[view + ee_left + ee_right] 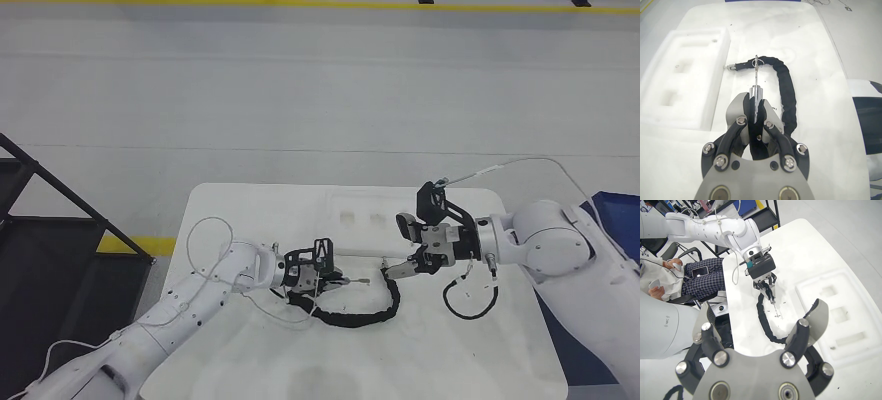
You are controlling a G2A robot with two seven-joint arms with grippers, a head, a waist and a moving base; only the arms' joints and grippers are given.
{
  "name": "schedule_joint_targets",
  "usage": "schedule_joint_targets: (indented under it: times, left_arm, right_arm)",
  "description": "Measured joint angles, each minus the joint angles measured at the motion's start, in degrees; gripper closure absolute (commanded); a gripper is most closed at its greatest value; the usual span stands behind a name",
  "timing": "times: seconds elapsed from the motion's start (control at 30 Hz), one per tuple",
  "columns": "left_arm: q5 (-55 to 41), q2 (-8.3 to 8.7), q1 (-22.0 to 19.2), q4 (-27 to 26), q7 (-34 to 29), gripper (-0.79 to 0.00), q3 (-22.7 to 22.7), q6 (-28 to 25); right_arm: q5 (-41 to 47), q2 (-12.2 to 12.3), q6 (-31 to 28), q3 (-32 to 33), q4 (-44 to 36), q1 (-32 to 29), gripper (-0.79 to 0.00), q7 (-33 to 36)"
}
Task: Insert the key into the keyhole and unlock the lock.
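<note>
Left wrist view: the left gripper (754, 99) has its jaws clamped on the chrome lock cylinder (756, 93). The key (755, 75) sits in the cylinder's outer end, with its key ring (757, 62) at the bow. How deep the blade goes is hard to judge, and it may not be fully seated. The black sleeved cable (788, 91) curves from the cylinder across the white worktop (772, 28) to its metal pin end (728, 67), which lies just beside the wall of the foam tray (696, 35). In the right wrist view, the right gripper (761, 317) hangs over the cable near the tray, jaws spread wide and holding nothing.
</note>
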Motion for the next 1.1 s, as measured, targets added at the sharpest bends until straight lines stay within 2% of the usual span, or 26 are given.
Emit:
schedule_joint_targets:
  times: [0.03, 0.07, 0.33, 0.57, 0.67, 0.83, 1.1]
  left_arm:
    - [0.6, -0.27, -0.3, 0.5, 0.3, -0.357, 0.5, 0.0]
    - [1.3, -0.62, -0.6, 1.2, 0.8, -0.785, 1.0, -0.2]
    - [1.2, -2.35, -2.9, 5.9, 3.6, -0.785, 2.0, -1.6]
    - [-1.1, -2.38, -6.8, 6.7, 7.1, -0.785, -1.4, -5.9]
    - [-2.1, -2.18, -9.2, 6.8, 7.6, -0.785, -3.4, -8.1]
    - [-6.9, -1.96, -14.2, 7.1, 7.2, -0.785, -4.0, -8.3]
    - [-17.1, -1.91, -24.0, 10.4, 3.0, -0.785, -1.5, -8.3]
  right_arm:
    - [0.0, -0.1, -0.2, -0.2, 0.3, 0.1, -0.785, -0.1]
    - [-0.1, -0.1, -0.3, -0.4, 0.6, 0.2, -0.785, -0.3]
    - [-1.0, -0.9, -3.6, -2.5, 3.5, 1.7, -0.785, -2.1]
    - [-1.0, -1.8, -11.6, -4.0, 9.3, 4.3, -0.785, -5.2]
    - [-3.0, -2.1, -14.5, -4.5, 11.8, 6.5, -0.785, -7.8]
    - [-7.8, -2.3, -19.3, -4.7, 17.1, 10.8, -0.785, -12.7]
    - [-8.4, -3.1, -19.5, -6.7, 23.9, 18.0, -0.785, -14.2]
